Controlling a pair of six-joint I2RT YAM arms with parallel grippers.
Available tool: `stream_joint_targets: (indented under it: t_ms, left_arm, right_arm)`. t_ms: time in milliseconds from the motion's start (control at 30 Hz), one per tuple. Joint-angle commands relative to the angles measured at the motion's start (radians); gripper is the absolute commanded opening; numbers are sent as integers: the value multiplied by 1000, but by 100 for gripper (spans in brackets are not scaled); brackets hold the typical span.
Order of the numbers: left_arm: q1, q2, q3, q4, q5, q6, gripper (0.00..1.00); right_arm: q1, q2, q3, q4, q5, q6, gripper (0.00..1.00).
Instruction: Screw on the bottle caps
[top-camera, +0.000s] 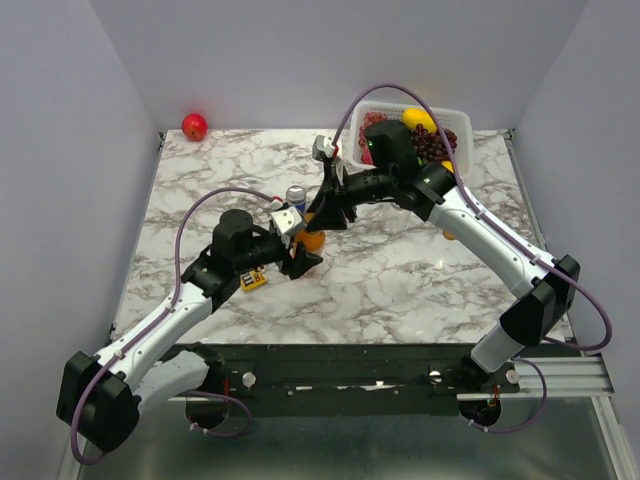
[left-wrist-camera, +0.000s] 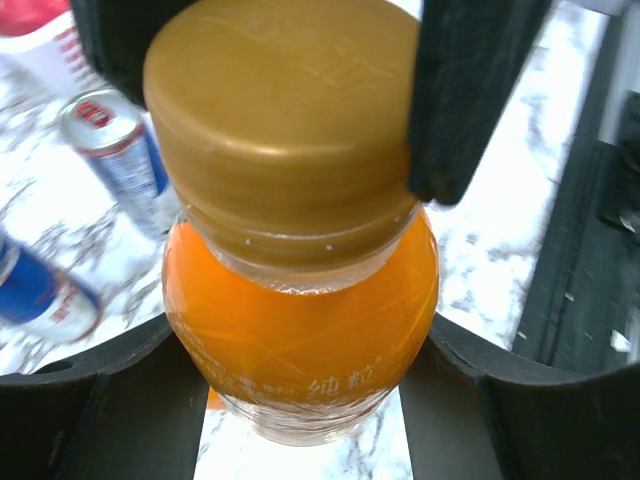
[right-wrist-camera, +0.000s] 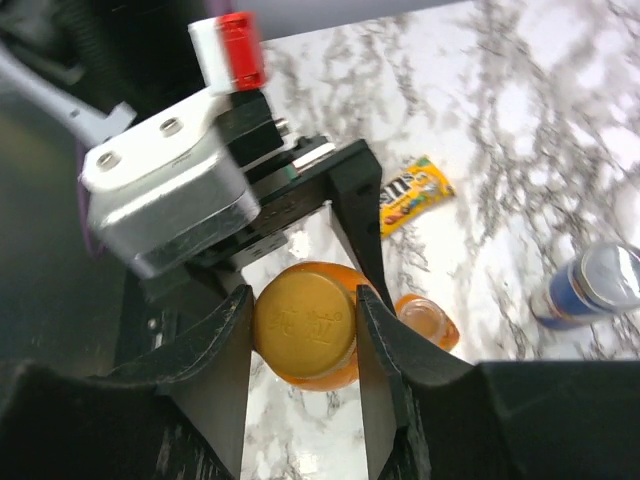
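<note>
A stubby bottle of orange liquid (left-wrist-camera: 300, 320) (top-camera: 313, 240) is held up above the table, and my left gripper (left-wrist-camera: 300, 400) (top-camera: 303, 255) is shut on its body, one finger at each side. An orange-gold cap (left-wrist-camera: 285, 120) (right-wrist-camera: 305, 325) sits on its neck. My right gripper (right-wrist-camera: 305, 330) (top-camera: 318, 222) comes down from above, both fingers (right-wrist-camera: 385, 340) pressed against the cap's rim. On the table below it stands a second orange bottle (right-wrist-camera: 425, 320) with an open mouth and no cap.
Blue-and-silver drink cans (left-wrist-camera: 115, 160) (right-wrist-camera: 590, 285) stand behind the bottles. A yellow candy packet (right-wrist-camera: 415, 195) (top-camera: 253, 280) lies by the left arm. At the back right is a white basket (top-camera: 462, 120) of fruit, and a red apple (top-camera: 194, 126) sits at the back left.
</note>
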Motion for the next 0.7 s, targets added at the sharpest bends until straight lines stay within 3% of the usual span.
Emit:
stream_joint_targets:
  t_ms: [0,33,167,200,267,300,400,667]
  left_arm:
    - [-29,8,88,99,-310,-99,0]
    - [-29,7,91,90,-324,-101,0]
    - [-28,-4,86,37,-209,-53,0]
    - [-14,-21,77,30,-162,-20,0]
    - [6,-47,48,12,-59,37,0]
    - [17,-76,34,16,51,48,0]
    - [52,-96,6,-6,203,108,0]
    - [57,-49,42,-43,316,122,0]
  right_arm:
    - [52,15,-61,18,247,194,27]
    - [55,8,-67,18,248,235,28]
    - [48,-37,-78,35,180,242,61]
    - [40,-59,-76,48,150,222,65]
    - [-15,-100,-88,87,-45,164,73]
    - [-32,-110,-94,105,-86,150,75]
    - [-64,-122,-90,86,-205,41,79]
    - [-46,-70,-62,105,-369,-19,79]
